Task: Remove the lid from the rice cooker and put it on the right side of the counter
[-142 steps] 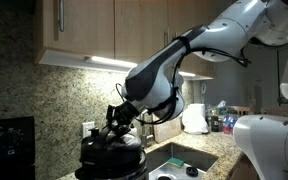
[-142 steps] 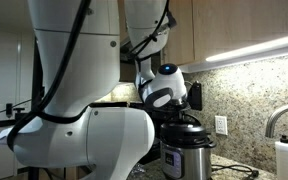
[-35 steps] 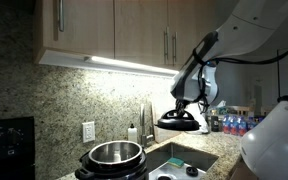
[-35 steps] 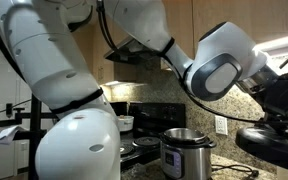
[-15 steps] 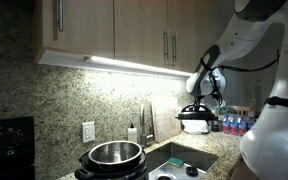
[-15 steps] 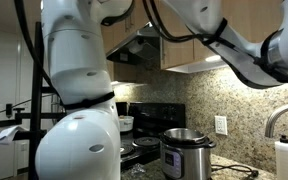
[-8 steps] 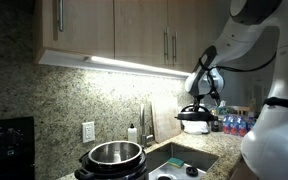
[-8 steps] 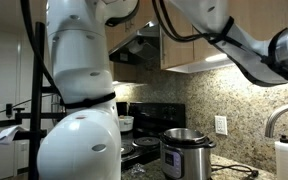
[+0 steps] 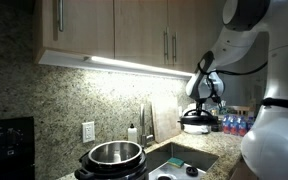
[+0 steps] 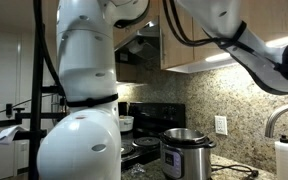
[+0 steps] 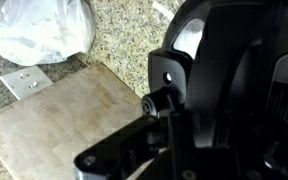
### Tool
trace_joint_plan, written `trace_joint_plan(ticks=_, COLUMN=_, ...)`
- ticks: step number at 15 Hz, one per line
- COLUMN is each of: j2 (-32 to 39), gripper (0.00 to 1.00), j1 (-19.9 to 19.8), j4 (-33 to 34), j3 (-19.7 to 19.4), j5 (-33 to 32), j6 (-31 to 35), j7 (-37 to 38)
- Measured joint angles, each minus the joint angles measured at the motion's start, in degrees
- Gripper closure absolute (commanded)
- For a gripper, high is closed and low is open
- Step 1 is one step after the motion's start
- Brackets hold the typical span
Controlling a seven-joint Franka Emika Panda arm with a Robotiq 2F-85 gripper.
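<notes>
The rice cooker [image 9: 112, 158] stands open at the lower left, its shiny steel inner pot showing; it also shows uncovered in an exterior view [image 10: 184, 152]. My gripper [image 9: 199, 104] is far to the right of it, shut on the black lid [image 9: 195, 121], which it holds low over the counter [image 9: 210, 156]. In the wrist view the lid [image 11: 234, 90] fills the right side, with my gripper [image 11: 172, 118] closed on its top handle. Below it lies the granite counter [image 11: 124, 40], and a wooden board [image 11: 74, 115] leans against the wall. The lid hangs clear of the surface.
A white plastic bag [image 11: 39, 28] lies just beyond the board, with bottles [image 9: 230, 124] to the right. The sink [image 9: 179, 166] and faucet [image 9: 147, 121] sit between cooker and lid. A stove [image 10: 134, 142] stands beside the cooker. The robot's white body [image 10: 84, 90] blocks much of an exterior view.
The lid, held in my gripper, has moved sideways over the counter to the far right. The rice cooker has not moved.
</notes>
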Motion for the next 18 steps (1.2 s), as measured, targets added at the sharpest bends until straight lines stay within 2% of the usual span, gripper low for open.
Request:
trace_joint_plan(ticks=5, j2=4.76, gripper=0.98, j1=-0.48, j4=6.2, j3=-1.47, j5=2.22, j6=0.41, j7=3.68)
trace_joint_plan(ticks=9, j2=10.66, gripper=0.98, j1=-0.65, j4=12.79, j3=-3.22, j5=1.98, j6=1.67, j7=11.22)
trace_joint_plan(ticks=13, j2=17.68, gripper=0.97, j1=-1.02, j4=19.59, j3=-5.07, j5=-1.22, j6=2.45, j7=21.11)
trace_joint_plan(ticks=18, j2=26.91, gripper=0.98, j1=3.8, j4=26.96, j3=-13.9, j5=-3.23, j6=3.24, j7=32.1)
